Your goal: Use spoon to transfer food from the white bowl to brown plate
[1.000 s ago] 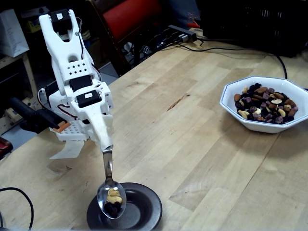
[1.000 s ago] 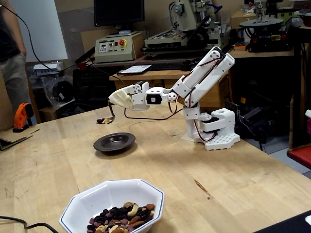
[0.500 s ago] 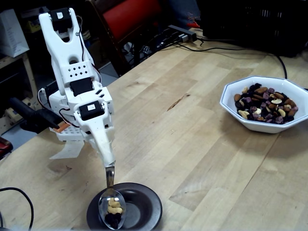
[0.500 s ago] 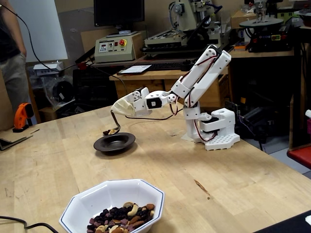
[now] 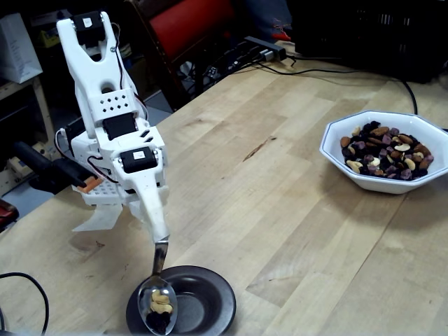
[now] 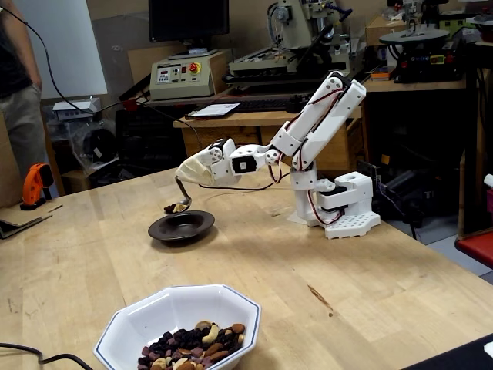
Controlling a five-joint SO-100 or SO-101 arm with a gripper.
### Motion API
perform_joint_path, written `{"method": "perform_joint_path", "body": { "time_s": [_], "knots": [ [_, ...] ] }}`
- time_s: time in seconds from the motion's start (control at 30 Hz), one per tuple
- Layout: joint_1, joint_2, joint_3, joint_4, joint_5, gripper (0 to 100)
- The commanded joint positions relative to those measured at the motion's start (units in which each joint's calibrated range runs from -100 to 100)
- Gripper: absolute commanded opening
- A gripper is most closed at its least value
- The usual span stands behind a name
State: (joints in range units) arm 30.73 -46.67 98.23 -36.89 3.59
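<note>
Your hand (image 5: 155,231) has no visible fingers, so I cannot tell its grip; the spoon (image 5: 157,306) is fixed to it. Over the last second it has dropped, loaded with food (image 5: 160,304), just above the brown plate (image 5: 206,304). Tipping should come next; the white bowl (image 5: 383,183) sits well apart.

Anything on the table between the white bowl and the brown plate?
No. In both fixed views only bare wooden tabletop lies between the white bowl and the brown plate.

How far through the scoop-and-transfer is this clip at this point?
Scooping looks done: the spoon carries food over the brown plate, low above its rim. The plate's visible centre looks empty, so tipping the load out is left. The white bowl remains well stocked.
</note>
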Motion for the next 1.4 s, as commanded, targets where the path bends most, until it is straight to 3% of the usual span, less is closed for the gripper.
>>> {"method": "perform_joint_path", "body": {
  "time_s": [0.0, 0.43, 0.8, 1.37],
  "knots": [
    [-3.62, -0.1, 0.44, 0.13, 1.07, 4],
    [-5.17, -0.1, 0.44, 0.21, 1.51, 4],
    [-5.62, -0.1, 0.44, 0.21, 7.72, 4],
    [-5.77, -0.01, 0.44, 0.13, 11.18, 4]
  ]
}}
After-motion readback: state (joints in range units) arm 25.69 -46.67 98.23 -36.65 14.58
